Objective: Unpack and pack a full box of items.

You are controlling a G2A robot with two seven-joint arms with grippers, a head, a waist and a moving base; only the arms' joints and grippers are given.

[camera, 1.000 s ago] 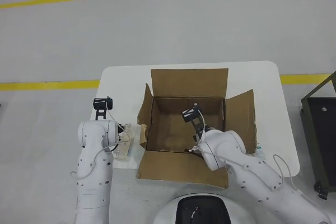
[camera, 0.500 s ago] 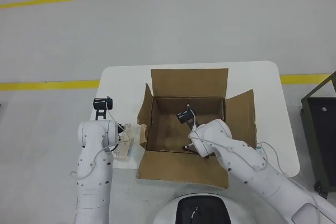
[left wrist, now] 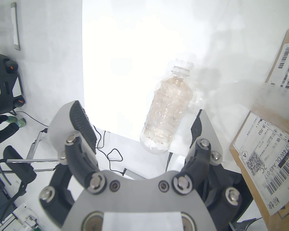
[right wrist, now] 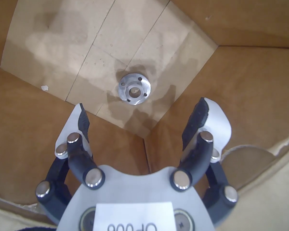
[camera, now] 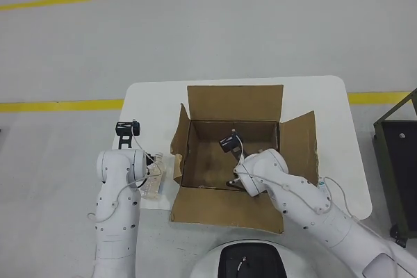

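At the left, a clear plastic bottle was seen lying on the white counter, just beside the cardboard box, with the left tool spread wide over it. It was judged light, crushable and slick, best taken across its ribbed middle. Inside the box, a small metal flange lay flat near a corner, below the spread right tool. Being stiff, dense and low, it should be pinched across its rim.

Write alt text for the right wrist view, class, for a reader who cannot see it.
The open right gripper hangs inside a cardboard box, above a round metal flange lying flat on the box floor near a corner.
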